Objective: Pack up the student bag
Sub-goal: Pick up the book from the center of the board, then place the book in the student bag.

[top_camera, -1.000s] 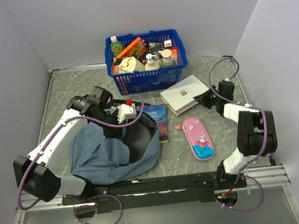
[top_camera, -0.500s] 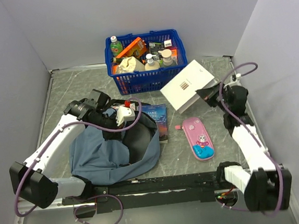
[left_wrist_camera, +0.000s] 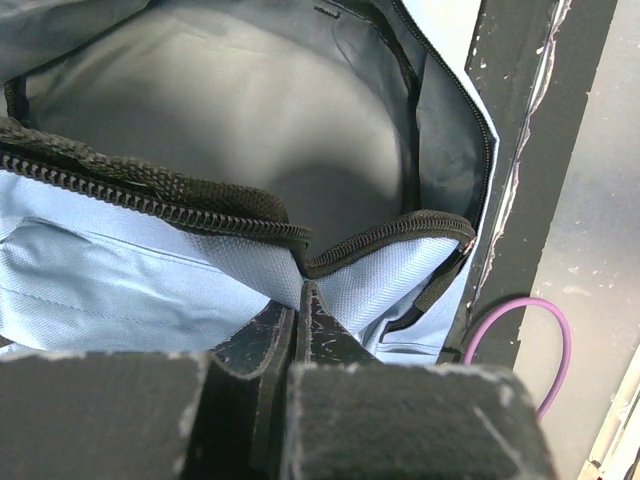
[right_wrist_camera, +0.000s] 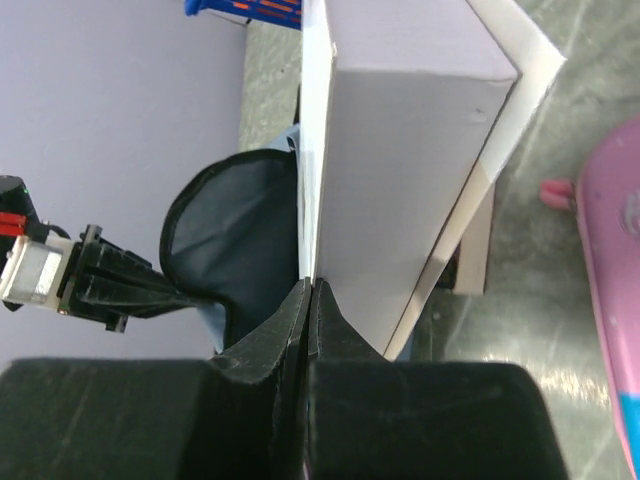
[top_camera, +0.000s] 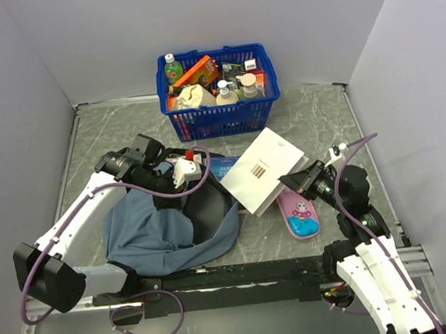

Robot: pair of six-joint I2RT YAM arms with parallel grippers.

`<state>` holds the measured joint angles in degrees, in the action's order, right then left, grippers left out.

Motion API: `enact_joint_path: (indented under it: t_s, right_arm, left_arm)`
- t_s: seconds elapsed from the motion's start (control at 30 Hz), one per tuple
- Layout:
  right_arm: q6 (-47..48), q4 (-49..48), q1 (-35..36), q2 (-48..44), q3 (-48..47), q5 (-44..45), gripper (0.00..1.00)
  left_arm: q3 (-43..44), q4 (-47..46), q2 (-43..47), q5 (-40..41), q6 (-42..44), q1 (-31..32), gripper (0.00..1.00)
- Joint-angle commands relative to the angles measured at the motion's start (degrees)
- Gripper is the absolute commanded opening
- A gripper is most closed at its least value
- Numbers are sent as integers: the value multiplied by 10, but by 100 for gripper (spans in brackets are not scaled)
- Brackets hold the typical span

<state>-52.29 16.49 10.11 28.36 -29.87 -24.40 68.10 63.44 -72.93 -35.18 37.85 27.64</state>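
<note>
The student bag [top_camera: 156, 229] is grey-blue fabric and lies at the front left, its dark mouth [top_camera: 209, 207] facing right. My left gripper [top_camera: 197, 175] is shut on the bag's zip rim [left_wrist_camera: 300, 262] and holds the mouth open; the grey lining [left_wrist_camera: 250, 120] shows inside. My right gripper [top_camera: 288, 181] is shut on the cover of a white book [top_camera: 260, 167], held tilted above the table just right of the bag's mouth. In the right wrist view the jaws [right_wrist_camera: 312, 288] pinch the book [right_wrist_camera: 400, 150], with the bag's opening [right_wrist_camera: 235, 230] beyond.
A blue paperback [top_camera: 225, 168] lies partly under the white book. A pink pencil case [top_camera: 299, 215] lies below my right gripper. A blue plastic basket [top_camera: 219, 119] with several bottles and packs stands at the back. Grey walls close in both sides.
My right arm has carried the white book from the back right up and left, towards the bag's mouth. The left gripper has kept its hold on the bag rim.
</note>
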Motion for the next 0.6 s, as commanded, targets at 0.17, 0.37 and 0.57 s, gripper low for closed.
enact_joint_path:
  t_s: [0.17, 0.37, 0.57]
  right_arm:
    - [25, 64, 4, -38, -83, 35, 0]
    - [28, 30, 4, 4, -131, 25, 0]
    - [11, 14, 7, 21, -119, -22, 0]
  left_arm:
    - [7, 7, 2, -28, -1, 22, 1]
    - [12, 7, 0, -17, -9, 32, 1]
    - [4, -24, 2, 1, -33, 33, 1]
